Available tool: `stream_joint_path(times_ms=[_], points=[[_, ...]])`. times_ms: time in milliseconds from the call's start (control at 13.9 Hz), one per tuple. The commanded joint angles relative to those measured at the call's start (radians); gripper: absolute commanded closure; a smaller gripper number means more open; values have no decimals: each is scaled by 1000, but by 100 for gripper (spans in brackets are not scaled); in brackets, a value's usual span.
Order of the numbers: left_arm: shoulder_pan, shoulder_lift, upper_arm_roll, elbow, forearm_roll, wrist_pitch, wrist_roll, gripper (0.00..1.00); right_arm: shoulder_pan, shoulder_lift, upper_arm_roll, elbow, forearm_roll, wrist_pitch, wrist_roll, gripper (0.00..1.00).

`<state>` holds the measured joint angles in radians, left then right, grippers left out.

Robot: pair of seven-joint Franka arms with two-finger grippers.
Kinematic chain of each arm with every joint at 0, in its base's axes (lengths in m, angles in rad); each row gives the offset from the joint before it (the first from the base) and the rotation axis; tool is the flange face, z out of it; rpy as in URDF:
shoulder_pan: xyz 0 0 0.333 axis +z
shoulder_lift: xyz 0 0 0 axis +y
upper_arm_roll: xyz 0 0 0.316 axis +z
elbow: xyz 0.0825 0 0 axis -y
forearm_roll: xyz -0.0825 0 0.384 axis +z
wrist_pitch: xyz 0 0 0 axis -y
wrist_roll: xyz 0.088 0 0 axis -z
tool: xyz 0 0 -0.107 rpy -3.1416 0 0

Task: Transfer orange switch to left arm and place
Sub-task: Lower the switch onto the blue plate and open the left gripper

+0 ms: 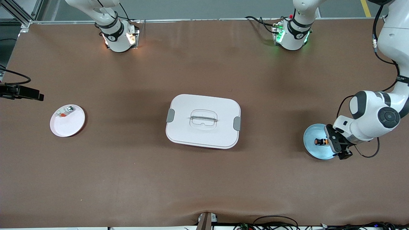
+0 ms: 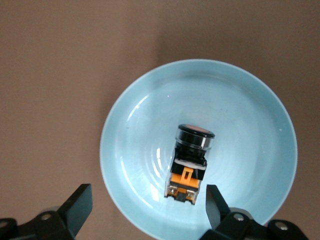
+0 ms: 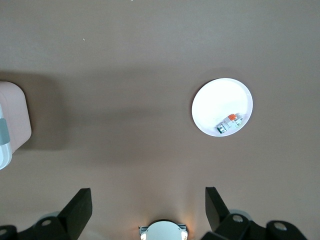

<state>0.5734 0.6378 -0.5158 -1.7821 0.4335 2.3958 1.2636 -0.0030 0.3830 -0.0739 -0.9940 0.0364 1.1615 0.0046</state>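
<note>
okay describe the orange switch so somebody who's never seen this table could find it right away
Start at the big white box mid-table, then go toward the left arm's end to the pale blue plate. The orange switch lies in that plate, below the left tool's open fingers. Its black body with orange bands differs from the silvery part in the white plate.

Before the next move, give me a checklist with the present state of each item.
1. Orange switch lies on the blue plate: ok.
2. Left gripper over the blue plate, jaws open, holding nothing: ok.
3. Right gripper high over the table, jaws open and empty: ok.
4. Box sits mid-table with its lid on, between the two plates: ok.
5. White plate holds only a silvery-white part: ok.
</note>
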Motion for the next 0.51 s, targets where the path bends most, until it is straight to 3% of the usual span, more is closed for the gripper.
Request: stream_joint_path(times_ms=[0, 216, 433], points=[[10, -39, -33, 55, -25, -114, -96, 0, -11, -114, 13, -171, -4, 73, -3, 0], [10, -99, -35, 119, -145, -216, -127, 0, -11, -255, 13, -391, -4, 200, -3, 0], [8, -107, -38, 245, -193, -355, -226, 0, -26, -277, 11, -422, -3, 204, -14, 0]])
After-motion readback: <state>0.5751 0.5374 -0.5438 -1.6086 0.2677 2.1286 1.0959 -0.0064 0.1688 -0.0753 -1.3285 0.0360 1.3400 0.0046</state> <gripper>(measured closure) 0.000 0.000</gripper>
